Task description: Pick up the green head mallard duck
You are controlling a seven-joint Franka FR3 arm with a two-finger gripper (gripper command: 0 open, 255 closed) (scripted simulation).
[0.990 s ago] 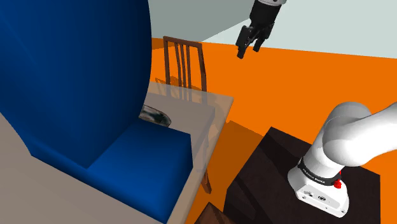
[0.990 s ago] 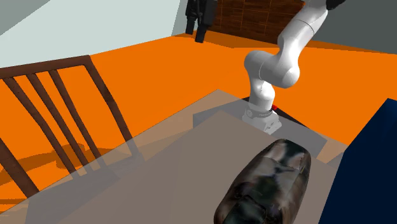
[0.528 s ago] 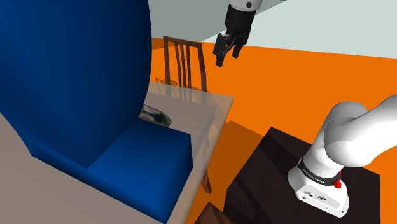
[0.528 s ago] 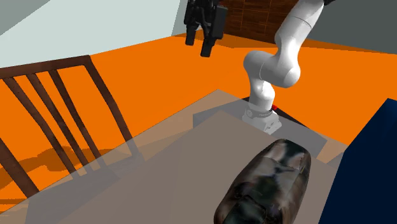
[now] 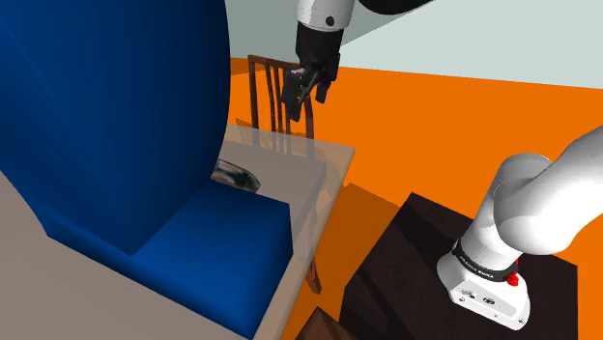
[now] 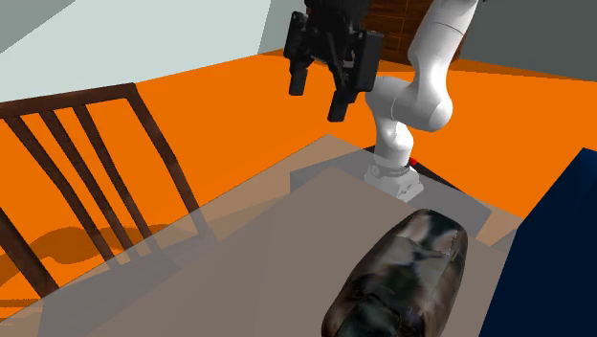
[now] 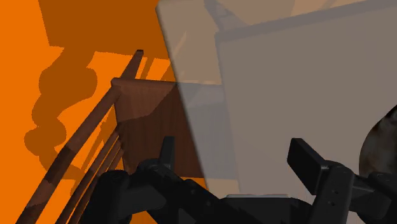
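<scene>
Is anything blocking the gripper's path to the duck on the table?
Nothing visible does. The gripper, jaws open, hangs in open air, and only bare tabletop lies between it and the dark mottled duck.

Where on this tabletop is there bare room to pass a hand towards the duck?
Bare tabletop runs from the wooden chair to the duck. It is crowded where the duck lies close beside the blue shape.

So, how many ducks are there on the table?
1. The dark mottled duck lies on the translucent table, next to the blue object; in the shoulder view that object covers part of it, and might hide others.
</scene>
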